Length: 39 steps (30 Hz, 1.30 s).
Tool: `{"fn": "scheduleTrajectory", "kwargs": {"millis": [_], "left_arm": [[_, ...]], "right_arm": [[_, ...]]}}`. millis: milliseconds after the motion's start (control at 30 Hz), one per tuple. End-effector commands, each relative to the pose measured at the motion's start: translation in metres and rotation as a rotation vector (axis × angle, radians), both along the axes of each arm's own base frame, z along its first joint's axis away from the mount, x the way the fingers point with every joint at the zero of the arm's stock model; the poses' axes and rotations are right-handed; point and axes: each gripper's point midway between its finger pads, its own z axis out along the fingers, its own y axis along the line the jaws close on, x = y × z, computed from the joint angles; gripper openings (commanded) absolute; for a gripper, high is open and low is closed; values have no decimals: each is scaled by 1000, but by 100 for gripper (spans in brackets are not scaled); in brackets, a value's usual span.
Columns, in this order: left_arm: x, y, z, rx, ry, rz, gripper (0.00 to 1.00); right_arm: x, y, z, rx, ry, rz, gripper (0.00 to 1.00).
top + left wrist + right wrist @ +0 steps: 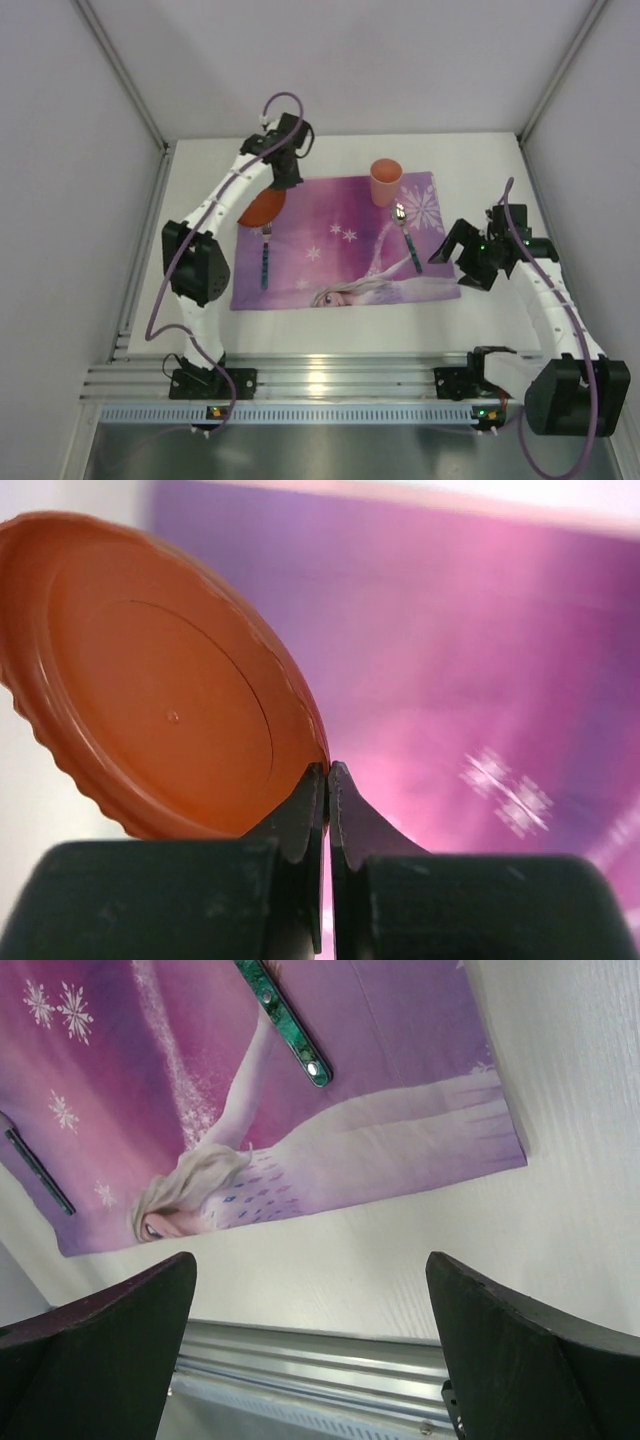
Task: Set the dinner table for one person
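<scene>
"What's the room like?"

"Pale grey panel walls [60,150] close in on three sides. The large matte white dinner table [470,165] fills the middle of the overhead view, with a ribbed aluminium rail [330,380] along the bottom."

"And on the surface?"

"A purple snowflake-printed placemat [340,265] lies in the centre. A round orange plastic plate [262,208] is held tilted over its upper-left corner, and an orange plastic cup [386,182] stands upright at its top edge."

"The arms?"

"The left gripper [285,183], at upper left, has its jaws pinched together at the plate's rim. The rim is caught. The right gripper [310,1260], right of the mat, is spread wide and holds nothing."
</scene>
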Motion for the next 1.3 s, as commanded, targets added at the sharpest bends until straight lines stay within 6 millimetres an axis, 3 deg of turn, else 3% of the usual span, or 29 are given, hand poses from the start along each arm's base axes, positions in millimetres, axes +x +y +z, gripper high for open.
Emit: {"fn": "scheduleTrajectory", "kwargs": {"millis": [0, 33, 67, 133, 200, 433, 500, 533, 600, 633, 667, 700, 733, 767, 800, 833, 867, 900, 933, 967, 1033, 1100, 1133, 1167, 1200, 1233, 1267], "left_arm": [[-34, -66, -35, -23, 156, -100, 0], [-42, -102, -31, -42, 145, -178, 0], [-46, -118, -46, -31, 176, -201, 0], [-61, -158, -48, -49, 180, -275, 0], [-74, -185, -60, -48, 197, -325, 0], [-85, -221, -82, -129, 233, -363, 0], [-87, -232, -81, -158, 219, -376, 18], [-89, -236, -80, -169, 215, -386, 47], [-91, -245, -68, -182, 178, -406, 67], [-90, -247, -62, -192, 164, -411, 89], [-90, -248, -45, -213, 130, -416, 98], [-88, -249, -33, -226, 99, -422, 98], [-89, -246, -26, -225, 79, -428, 98], [-88, -239, 4, -241, 15, -426, 98], [-86, -235, 19, -248, -34, -425, 98], [-91, -226, 21, -223, -44, -431, 98], [-94, -211, 57, -236, -130, -419, 98], [-97, -200, 69, -233, -165, -410, 98], [-101, -189, 62, -210, -176, -407, 98], [-108, -167, 97, -220, -270, -378, 98], [-125, -131, 109, -205, -357, -347, 98], [-134, -104, 111, -183, -436, -320, 99], [-144, -85, 109, -167, -524, -353, 99], [-149, -77, 109, -171, -573, -368, 99], [-159, -60, 73, -115, -546, -371, 99], [-168, -36, 92, -108, -640, -334, 99], [-169, -24, 100, -109, -705, -299, 99]], "right_arm": [[-11, -6, 15, -32, -1, -36, 98], [-12, -7, 18, -37, -5, -39, 98], [-17, -8, 21, -41, -4, -42, 99], [-25, -9, 24, -51, 4, -42, 99], [-30, -11, 29, -63, -13, -44, 99], [-61, -21, 28, -127, 9, -38, 100], [-66, -24, 28, -146, 9, -38, 100], [-69, -25, 26, -149, 18, -37, 100], [-72, -24, 27, -149, 10, -31, 100], [-71, -23, 29, -147, 2, -26, 100], [-70, -21, 32, -144, -15, -14, 100], [-68, -18, 36, -131, -33, -3, 100], [-61, -16, 48, -123, -83, 5, 100], [-57, -14, 56, -118, -119, 18, 100], [-54, -2, 68, -87, -160, 70, 100], [-43, 5, 93, -64, -260, 98, 100], [-40, 15, 109, -38, -323, 151, 100], [-41, 29, 127, 18, -382, 207, 100], [-36, 38, 157, 48, -494, 249, 100], [-45, 49, 176, 84, -571, 306, 100], [-50, 50, 197, 83, -670, 307, 100], [-57, 39, 202, 48, -735, 230, 100], [-57, 36, 186, 38, -708, 200, 100], [-63, 31, 184, 45, -727, 152, 100], [-62, 25, 177, 26, -727, 109, 100], [-62, 24, 161, 25, -705, 98, 100], [-68, 23, 161, 35, -731, 93, 100]]}}
